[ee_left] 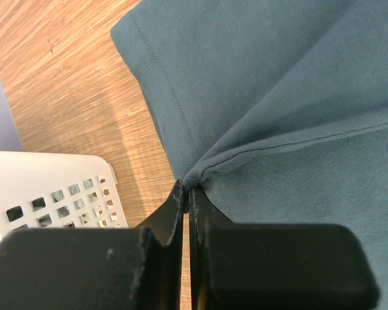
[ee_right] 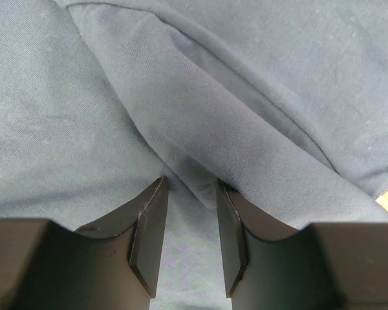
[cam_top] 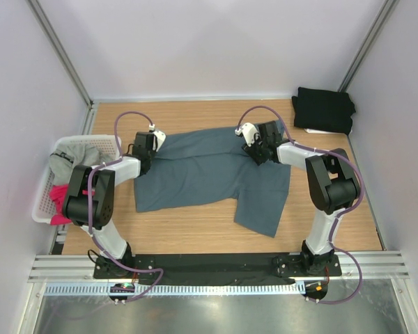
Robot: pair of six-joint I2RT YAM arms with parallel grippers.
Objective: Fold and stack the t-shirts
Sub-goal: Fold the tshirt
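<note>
Looking from above, a blue-grey t-shirt (cam_top: 202, 174) lies half folded mid-table (cam_top: 195, 233). A black t-shirt (cam_top: 324, 110) seems folded at the far right corner. A grey shirt (cam_top: 73, 161) and a pink shirt (cam_top: 58, 200) wait in the basket (cam_top: 43, 182) at the left edge. Left wrist: the left pincer (ee_left: 186, 190) pinches the blue-grey hem. Right wrist: the right pincer (ee_right: 191, 187) stands spread astride a fold. No writing is readable.

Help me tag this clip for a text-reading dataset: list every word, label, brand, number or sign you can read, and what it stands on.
None: no text reads in any view.
Slate blue-grey t-shirt: plain, no print or tag showing.
Black t-shirt: no marking visible.
Light grey shirt in the basket: bunched; any print too small to read.
</note>
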